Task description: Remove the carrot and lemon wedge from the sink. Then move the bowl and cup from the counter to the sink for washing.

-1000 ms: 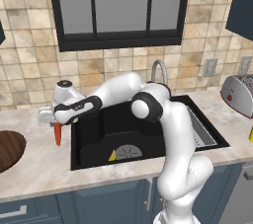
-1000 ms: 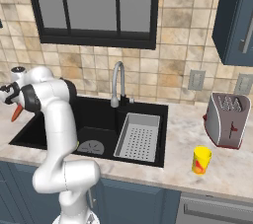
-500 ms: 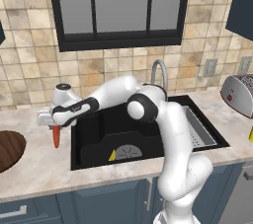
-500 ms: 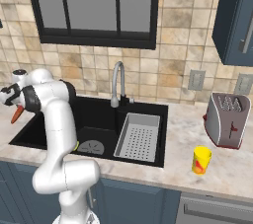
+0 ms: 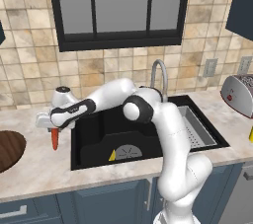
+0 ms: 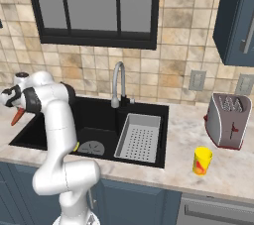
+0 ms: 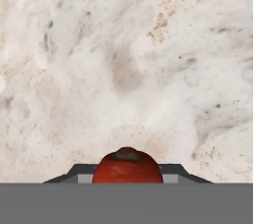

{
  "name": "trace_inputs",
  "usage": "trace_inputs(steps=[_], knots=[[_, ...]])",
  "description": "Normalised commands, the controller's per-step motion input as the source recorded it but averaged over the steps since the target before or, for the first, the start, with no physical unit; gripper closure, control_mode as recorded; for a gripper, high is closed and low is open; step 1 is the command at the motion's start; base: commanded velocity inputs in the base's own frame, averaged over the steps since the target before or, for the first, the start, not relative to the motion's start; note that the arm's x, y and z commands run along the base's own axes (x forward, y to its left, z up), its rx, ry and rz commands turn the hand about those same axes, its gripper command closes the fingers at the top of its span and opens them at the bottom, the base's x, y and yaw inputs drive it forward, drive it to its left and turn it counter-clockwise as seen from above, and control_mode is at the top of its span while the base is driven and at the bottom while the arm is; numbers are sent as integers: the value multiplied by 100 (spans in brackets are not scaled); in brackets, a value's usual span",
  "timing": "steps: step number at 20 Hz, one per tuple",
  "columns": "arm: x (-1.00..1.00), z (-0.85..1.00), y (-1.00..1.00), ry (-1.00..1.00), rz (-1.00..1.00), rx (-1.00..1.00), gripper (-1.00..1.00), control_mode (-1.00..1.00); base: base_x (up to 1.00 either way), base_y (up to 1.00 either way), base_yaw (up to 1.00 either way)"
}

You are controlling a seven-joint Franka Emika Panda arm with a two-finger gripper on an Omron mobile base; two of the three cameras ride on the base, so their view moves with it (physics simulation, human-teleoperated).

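The carrot was held clamped, apparently, in the gripper over the counter at nine o'clock of the sink, so lowering and release were judged next.

pincer | moved left, lower | carrot now nearer the counter

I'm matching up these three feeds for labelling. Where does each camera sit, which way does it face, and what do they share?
Left base view: behind the arm's left, looking down at the sink; the arm reaches left, the gripper holding the carrot.
Right base view: behind its right, facing the sink, toaster and cup; the arm stands left.
Hand view: on the hand, looking down at the counter; fingers flank the carrot.
All three share the carrot.
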Motion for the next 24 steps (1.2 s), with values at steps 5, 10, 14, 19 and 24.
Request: trace_inputs(steps=[5, 10, 14, 19, 24], knots=[[5, -17, 8, 4, 0, 0, 100, -100, 0, 0, 0], [6, -16, 11, 3, 0, 0, 100, -100, 0, 0, 0], [3, -15, 11, 2, 0, 0, 100, -100, 0, 0, 0], [0, -17, 8, 0, 0, 0, 100, -100, 0, 0, 0], [-3, -20, 2, 0, 0, 0, -100, -100, 0, 0, 0]])
